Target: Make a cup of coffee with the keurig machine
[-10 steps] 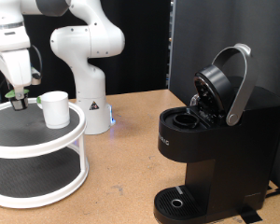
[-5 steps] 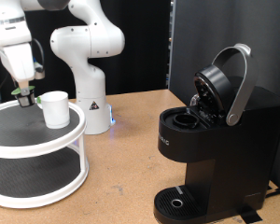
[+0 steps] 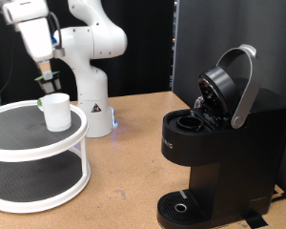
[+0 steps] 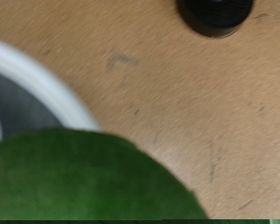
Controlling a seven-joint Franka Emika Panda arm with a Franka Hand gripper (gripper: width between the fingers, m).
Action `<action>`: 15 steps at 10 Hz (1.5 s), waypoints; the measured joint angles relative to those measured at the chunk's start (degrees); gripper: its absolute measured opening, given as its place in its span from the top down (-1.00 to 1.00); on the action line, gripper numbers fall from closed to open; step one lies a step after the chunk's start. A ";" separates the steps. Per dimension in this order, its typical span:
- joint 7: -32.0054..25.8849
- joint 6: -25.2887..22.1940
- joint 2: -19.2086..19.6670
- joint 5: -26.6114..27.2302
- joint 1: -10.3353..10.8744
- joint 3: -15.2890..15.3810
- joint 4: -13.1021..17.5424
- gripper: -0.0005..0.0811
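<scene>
Exterior view: the boxy black keurig machine [image 3: 224,143] stands at right, its lid raised. A white two-tier round stand [image 3: 38,157] at left carries the small white cup [image 3: 56,111]. Above the cup, the gripper [image 3: 46,84] pinches a small dark green-topped pod [image 3: 45,86].

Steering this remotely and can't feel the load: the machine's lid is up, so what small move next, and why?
Probably carry the gripper across toward the keurig machine: a green-topped pod sits between its fingers above the cup on the white stand, and the lid is raised over the open chamber.
</scene>
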 joint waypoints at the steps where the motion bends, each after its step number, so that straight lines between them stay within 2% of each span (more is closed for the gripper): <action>1: 2.93 0.02 0.05 1.89 0.72 1.27 0.71 -0.20; 4: 5.51 0.61 0.44 3.64 0.98 1.95 0.71 -0.20; 5: 7.84 2.47 0.43 6.34 1.32 2.47 0.05 -0.20; 8: 13.13 4.23 0.54 14.48 4.92 4.81 0.27 -0.20; 11: 13.29 2.18 2.37 15.65 9.13 6.46 3.39 -0.20; 15: 15.25 2.24 8.59 16.81 12.29 8.60 8.77 -0.20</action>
